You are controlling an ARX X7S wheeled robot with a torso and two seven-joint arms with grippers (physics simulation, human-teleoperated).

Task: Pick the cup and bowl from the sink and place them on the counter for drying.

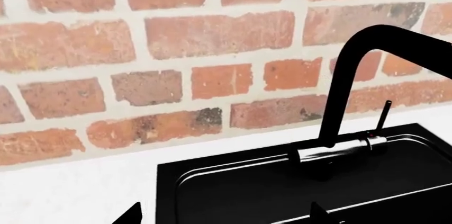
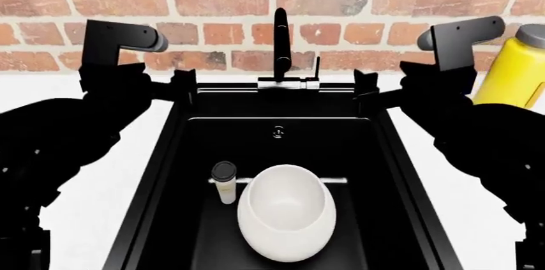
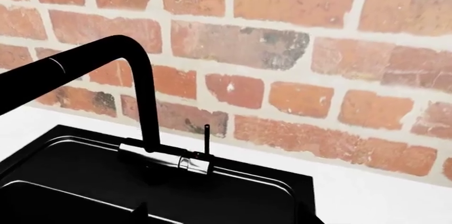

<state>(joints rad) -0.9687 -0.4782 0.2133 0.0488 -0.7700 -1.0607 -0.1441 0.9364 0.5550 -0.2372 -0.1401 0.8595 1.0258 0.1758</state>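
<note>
A: Nearest, 6 o'clock?
B: Bowl (image 2: 286, 220) in sink (image 2: 374, 174); cup (image 2: 224, 182) touching it at 10 o'clock.
A: Farther?
B: Left gripper (image 2: 182, 85) at 11, right gripper (image 2: 366, 85) at 1, above back ledge, flanking tap (image 2: 280, 40). Jaw spacing: cannot tell.

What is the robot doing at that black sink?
It wants to lift the cup and the bowl out of the sink and put them on the counter to dry. It has not grabbed anything yet. Both dishes sit side by side in the basin, and both arms are raised up near the tap.
</note>
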